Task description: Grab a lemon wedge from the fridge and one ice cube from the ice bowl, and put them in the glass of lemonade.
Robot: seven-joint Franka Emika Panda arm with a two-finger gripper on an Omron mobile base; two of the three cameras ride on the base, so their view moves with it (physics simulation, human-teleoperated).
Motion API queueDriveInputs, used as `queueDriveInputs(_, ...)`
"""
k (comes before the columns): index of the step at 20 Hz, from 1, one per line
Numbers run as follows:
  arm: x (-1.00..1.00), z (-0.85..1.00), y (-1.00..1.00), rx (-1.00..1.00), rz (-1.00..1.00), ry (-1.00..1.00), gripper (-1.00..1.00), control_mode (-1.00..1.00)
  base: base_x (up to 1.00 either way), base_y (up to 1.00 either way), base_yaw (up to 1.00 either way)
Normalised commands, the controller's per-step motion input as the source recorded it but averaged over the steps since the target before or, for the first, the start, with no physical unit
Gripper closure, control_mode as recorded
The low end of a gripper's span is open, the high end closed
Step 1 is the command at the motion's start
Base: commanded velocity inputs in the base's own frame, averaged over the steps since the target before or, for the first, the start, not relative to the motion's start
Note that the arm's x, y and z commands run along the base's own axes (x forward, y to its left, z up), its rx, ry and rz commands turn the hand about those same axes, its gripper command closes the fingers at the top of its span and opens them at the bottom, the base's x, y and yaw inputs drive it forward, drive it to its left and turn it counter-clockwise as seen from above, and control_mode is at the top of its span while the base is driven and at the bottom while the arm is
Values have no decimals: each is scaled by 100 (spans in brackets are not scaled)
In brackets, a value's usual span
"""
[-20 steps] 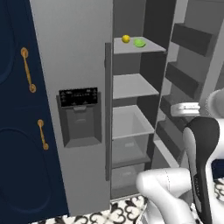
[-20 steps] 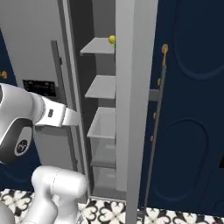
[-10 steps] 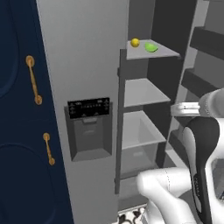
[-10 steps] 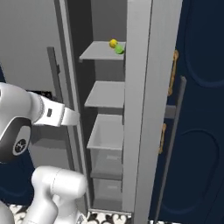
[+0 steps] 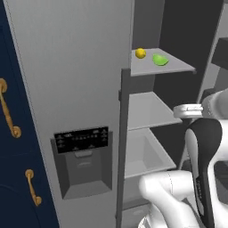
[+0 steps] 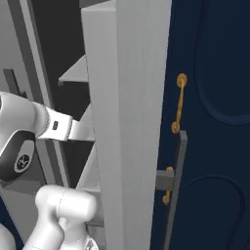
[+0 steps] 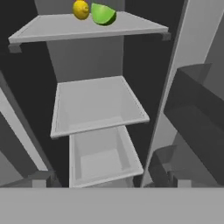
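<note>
Arm: you see the white arm (image 5: 202, 147) rising at the lower right of the left base view, in front of the open fridge; in the right base view it comes in from the left edge.
Gripper: the fingers are spread apart; the fingertips are visible low on either side of the hand view.
Fridge: the grey steel fridge (image 5: 67, 67) stands right in front of you, its right door swung open and its left door shut.
Dispenser: the black-panelled recess (image 5: 84, 162) sits low on the shut left door, near the dark vertical bar handle (image 5: 121, 151).
Open door: in the right base view its grey edge (image 6: 129, 122) stands upright through the middle, with another dark bar handle (image 6: 176, 188) on its right.
Cabinets: navy cabinets with brass handles (image 5: 9, 111) flank the fridge on the left; more navy panels lie to the right behind the open door.
Drawer: in the hand view one pale open bin sits below the shelves.
Top shelf: the highest grey shelf (image 5: 178, 69) is the farthest up from the arm.
Lemon wedge: the green wedge (image 5: 160, 59) lies on that top shelf, well above the arm.
Round fruit: a small yellow-orange fruit (image 5: 140, 53) sits just beside the wedge on its left.
</note>
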Motion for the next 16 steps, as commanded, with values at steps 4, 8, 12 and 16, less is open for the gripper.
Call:
queueDriveInputs(4,0,0,0,0,0,0,-100,100,67,-12,0)
queueDriveInputs(8,0,0,0,0,0,0,-100,100,76,0,0)
queueDriveInputs(12,0,4,17,0,0,-8,-100,-100,8,0,0)
queueDriveInputs(16,0,4,34,0,0,-13,-100,-100,0,0,0)
